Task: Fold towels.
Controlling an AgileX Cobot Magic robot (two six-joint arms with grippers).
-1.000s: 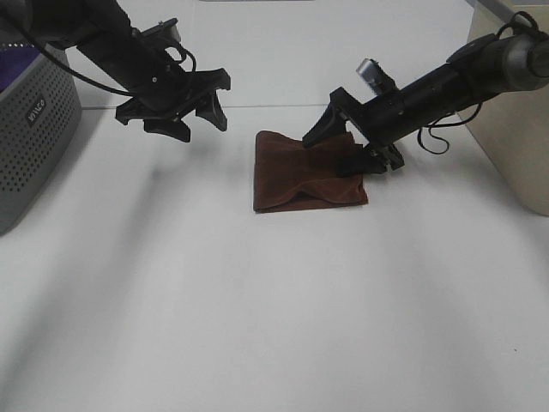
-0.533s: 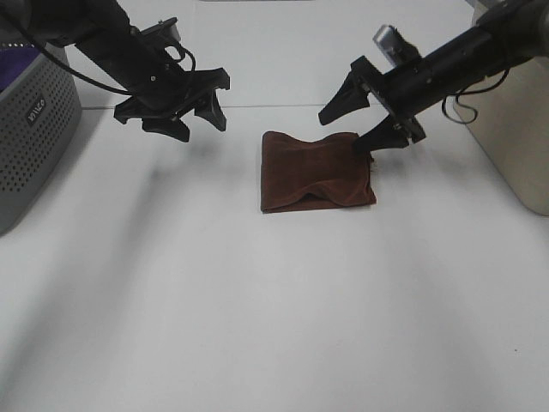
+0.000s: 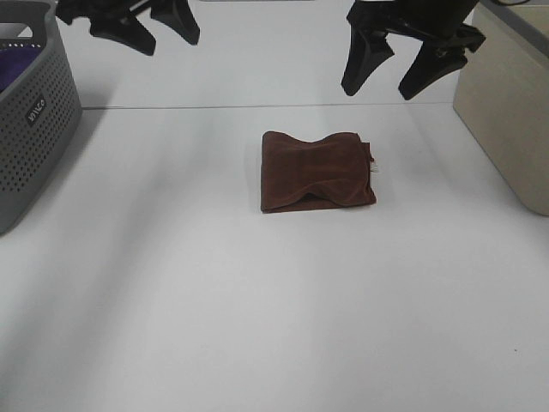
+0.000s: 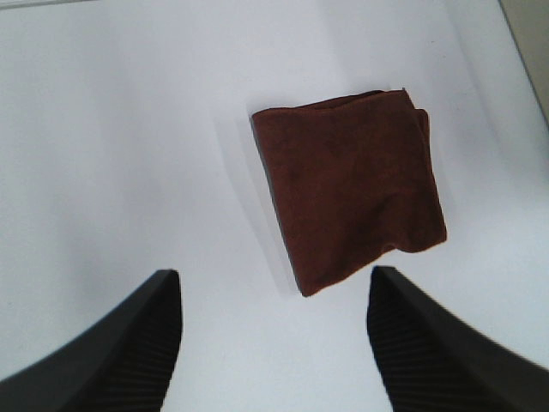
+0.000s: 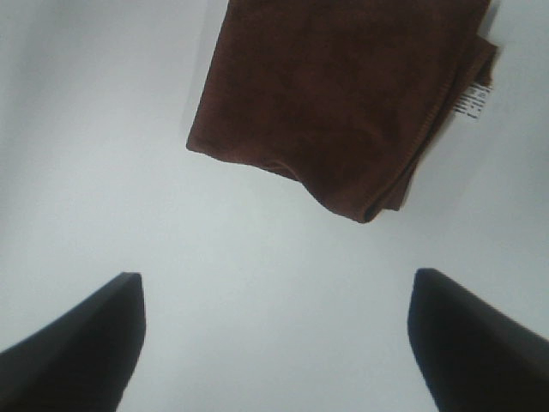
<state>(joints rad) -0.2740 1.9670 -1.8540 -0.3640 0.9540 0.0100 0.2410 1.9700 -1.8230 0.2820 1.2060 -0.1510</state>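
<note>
Brown towel (image 3: 316, 171) folded into a compact square on the white table (image 3: 257, 300), below and between the two grippers, touching neither. Left gripper (image 3: 146, 24) and right gripper (image 3: 413, 64) raised high, jaws spread, empty — probably lifted clear because the fold looks finished. Grey basket (image 3: 34, 112) beyond the left one — likely towel storage.

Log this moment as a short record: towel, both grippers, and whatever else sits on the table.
towel: brown towel, folded into a compact rectangle, lying flat near the table's middle
towel tag: small white tag sticking out at one folded edge
left gripper: left gripper open, raised above the table, holding nothing
right gripper: right gripper open, raised above the table, clear of the towel
basket: grey perforated basket at the left edge, something purple inside
box: beige box at the right edge
table: white table
</note>
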